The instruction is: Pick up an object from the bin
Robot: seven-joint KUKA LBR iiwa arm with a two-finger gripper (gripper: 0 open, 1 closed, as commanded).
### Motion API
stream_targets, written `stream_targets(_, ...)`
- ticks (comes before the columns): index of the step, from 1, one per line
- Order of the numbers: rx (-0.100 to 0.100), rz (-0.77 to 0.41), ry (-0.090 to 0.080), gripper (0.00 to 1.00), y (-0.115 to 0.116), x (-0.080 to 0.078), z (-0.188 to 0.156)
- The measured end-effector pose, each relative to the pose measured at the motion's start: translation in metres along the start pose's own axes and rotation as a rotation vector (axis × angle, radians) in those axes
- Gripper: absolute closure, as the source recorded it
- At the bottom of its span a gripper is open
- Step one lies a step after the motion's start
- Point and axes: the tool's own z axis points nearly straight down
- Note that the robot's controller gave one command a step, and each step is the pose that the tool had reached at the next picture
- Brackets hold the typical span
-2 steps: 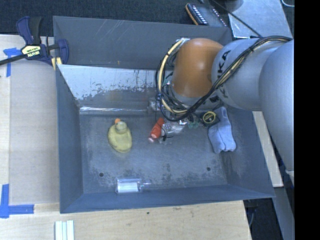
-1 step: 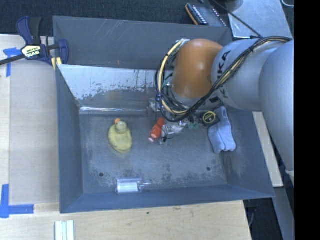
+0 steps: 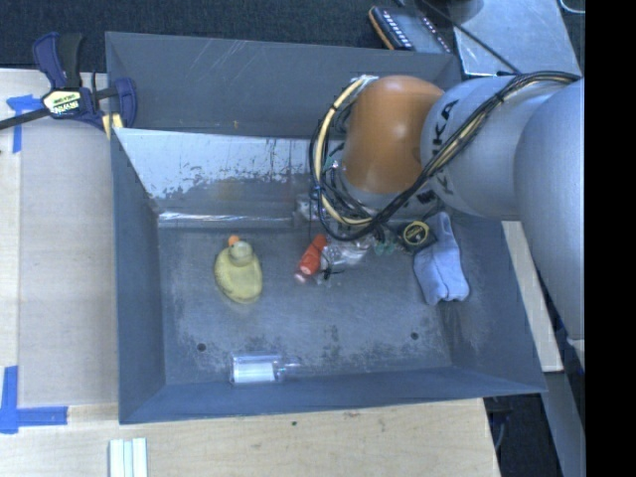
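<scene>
My gripper (image 3: 340,254) hangs low over the middle of the bin floor, under the arm's orange dome. A small red and orange thing (image 3: 312,257) lies right against its left side, touching or nearly touching it. A yellow rubber duck (image 3: 238,272) with an orange beak sits further left on the floor, apart from the gripper. Just right of the gripper lies a small round yellow and black thing (image 3: 415,233), partly hidden by cables.
A pale blue cloth-like thing (image 3: 442,268) lies against the bin's right wall. A clear plastic piece (image 3: 254,369) rests near the front wall. The arm and its cables cover the back right of the bin.
</scene>
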Motion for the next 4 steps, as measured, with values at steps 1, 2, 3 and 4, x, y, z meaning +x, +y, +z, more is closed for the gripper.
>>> stream_targets(1,0.001,-0.011,-0.001,1.00,0.000,0.000,-0.001)
stream_targets(2,0.000,-0.010,-0.001,1.00,0.000,0.000,-0.001)
stream_targets(3,0.002,-0.008,-0.009,1.00,-0.001,-0.002,-0.034)
stream_targets(4,0.002,-0.007,-0.009,1.00,0.000,-0.002,-0.074)
